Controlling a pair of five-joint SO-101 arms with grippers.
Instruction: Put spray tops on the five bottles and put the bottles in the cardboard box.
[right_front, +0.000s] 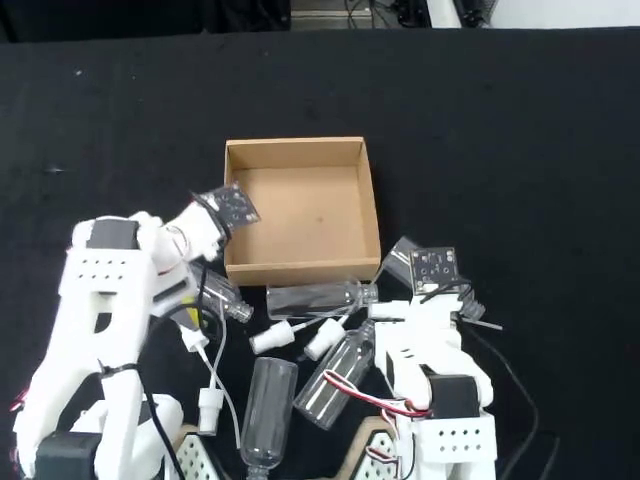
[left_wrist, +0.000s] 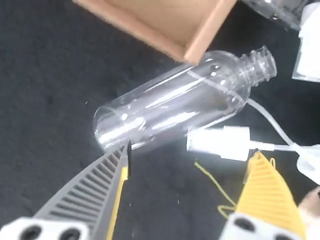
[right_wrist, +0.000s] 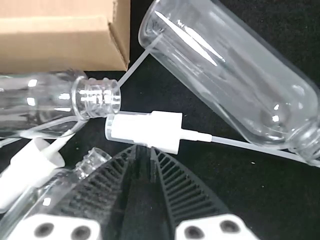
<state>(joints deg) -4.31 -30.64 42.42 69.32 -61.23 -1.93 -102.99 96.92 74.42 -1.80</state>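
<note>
Clear plastic cylindrical bottle (left_wrist: 170, 107): light, slippery, best gripped mid-body. Left end effector (left_wrist: 192, 152) released, right end effector (right_wrist: 145, 150) clenched.

Glossy clear plastic bottle (left_wrist: 170, 102), matt cardboard box (right_front: 300, 210)

White arms (right_front: 100, 290), red cables (right_front: 400, 408); left hand (left_wrist: 192, 152) yellow-grey, right hand (right_wrist: 145, 150) black.

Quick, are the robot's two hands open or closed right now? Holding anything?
Left end effector: open, holding nothing.
Right end effector: closed, tips beside a spray top, apparently holding nothing.
</note>
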